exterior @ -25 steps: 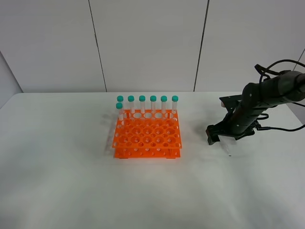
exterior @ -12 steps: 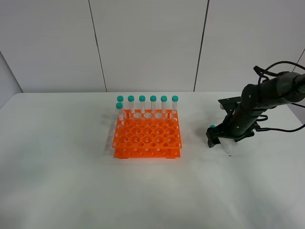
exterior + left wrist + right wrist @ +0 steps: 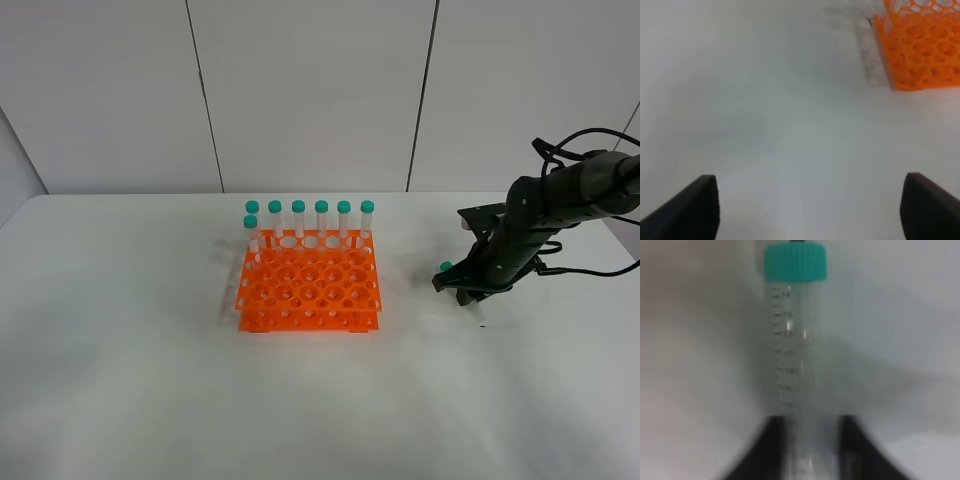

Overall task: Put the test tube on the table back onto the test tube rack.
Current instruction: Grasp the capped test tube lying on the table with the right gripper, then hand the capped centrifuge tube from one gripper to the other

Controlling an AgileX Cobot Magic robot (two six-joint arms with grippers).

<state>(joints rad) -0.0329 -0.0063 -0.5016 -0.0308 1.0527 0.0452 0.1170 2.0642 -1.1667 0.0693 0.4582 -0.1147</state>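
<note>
The right gripper [image 3: 461, 287] now sits about as high above the table [image 3: 150, 400] as 1 s ago, closing on the test tube [image 3: 447, 268], whose teal cap shows.

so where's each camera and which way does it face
Exterior high: mounted high, looking down on the table, orange rack and right arm, whose right hand grips the test tube.
Left wrist: rides behind the open left hand, facing the table and a rack corner.
Right wrist: looks along the right hand's fingers at the test tube.
Shared: rack, exterior and left wrist; test tube, exterior and right wrist.
</note>
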